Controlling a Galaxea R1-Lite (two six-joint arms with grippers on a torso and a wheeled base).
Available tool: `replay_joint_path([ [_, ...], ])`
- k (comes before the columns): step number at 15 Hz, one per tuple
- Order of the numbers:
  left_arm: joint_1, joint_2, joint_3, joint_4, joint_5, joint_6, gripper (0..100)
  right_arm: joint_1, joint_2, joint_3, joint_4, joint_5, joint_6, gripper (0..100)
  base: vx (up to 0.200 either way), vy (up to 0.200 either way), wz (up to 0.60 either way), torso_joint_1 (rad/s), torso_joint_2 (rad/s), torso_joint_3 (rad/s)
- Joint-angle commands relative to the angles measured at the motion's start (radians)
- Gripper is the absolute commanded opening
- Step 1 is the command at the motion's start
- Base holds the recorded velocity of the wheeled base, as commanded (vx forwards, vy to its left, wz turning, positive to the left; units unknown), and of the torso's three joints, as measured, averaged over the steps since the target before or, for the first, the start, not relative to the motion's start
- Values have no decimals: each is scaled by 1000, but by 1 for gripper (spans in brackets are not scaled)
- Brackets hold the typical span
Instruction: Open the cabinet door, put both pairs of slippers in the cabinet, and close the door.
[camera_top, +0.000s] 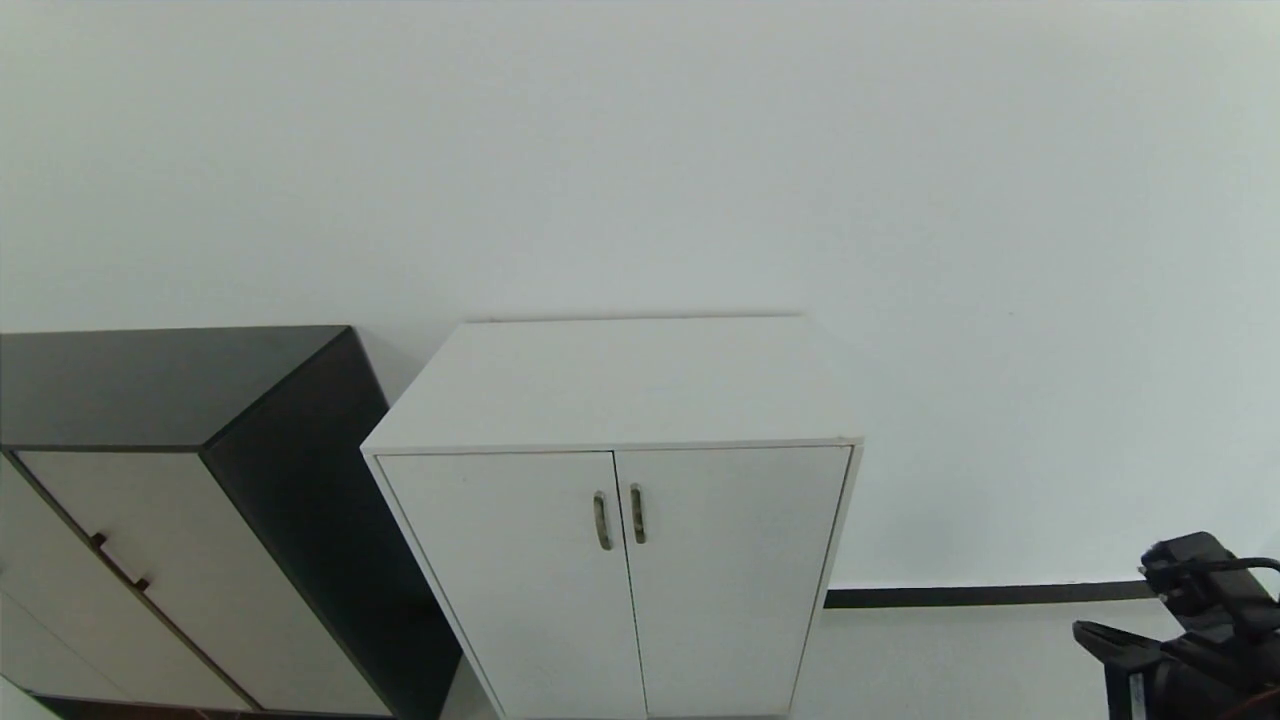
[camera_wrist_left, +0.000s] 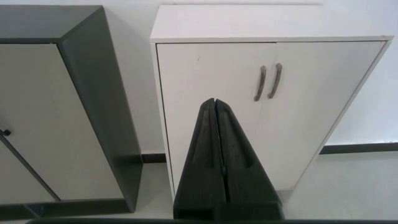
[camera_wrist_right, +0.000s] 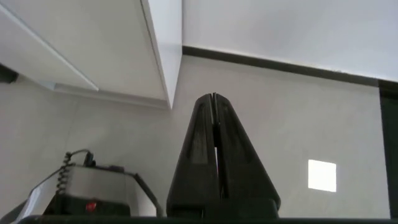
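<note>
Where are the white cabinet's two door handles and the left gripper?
left door handle (camera_top: 601, 521): head view, middle of the bar.
right door handle (camera_top: 637, 514): head view, middle of the bar.
left gripper (camera_wrist_left: 215, 101): left wrist view, at the tip where the shut fingers meet.

The head camera looks forward and down on the white cabinet (camera_top: 610, 385) from above its top, standing a little back. The left wrist camera faces the cabinet's front from lower down (past the left gripper (camera_wrist_left: 215, 101)). The right wrist camera sits low beside the cabinet's bottom corner, aimed at the floor (camera_wrist_right: 298, 130) and baseboard (camera_wrist_right: 280, 66). All three views share the cabinet.
</note>
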Motion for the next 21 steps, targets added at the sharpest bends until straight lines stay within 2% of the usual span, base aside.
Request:
replay_joint_path([
  [1,0,0,0,0,0,-1,0,-28,-309,3,239,52,4,0,0,0,0,0,0,0],
  [3,0,0,0,0,0,-1,0,-38,-541,3,517,74,6,0,0,0,0,0,0,0],
  [8,0,0,0,0,0,-1,0,-35,-993,3,920,75,10,0,0,0,0,0,0,0],
  [13,0,0,0,0,0,-1,0,28,-1167,0,939,46,47,0,0,0,0,0,0,0],
  [15,0,0,0,0,-1,-1,0,73,-1210,-5,942,34,-8,0,0,0,0,0,0,0],
  [16,0,0,0,0,0,-1,0,110,-1216,-5,940,34,-24,0,0,0,0,0,0,0],
  [18,0,1,0,0,0,-2,0,119,-1248,1,986,75,21,0,0,0,0,0,0,0],
  [19,0,1,0,0,0,-4,0,105,-1257,3,974,75,24,0,0,0,0,0,0,0],
  [20,0,1,0,0,0,-2,0,50,-1263,0,976,72,15,0,0,0,0,0,0,0],
  [21,0,1,0,0,0,-2,0,-50,-1280,0,976,72,4,0,0,0,0,0,0,0],
])
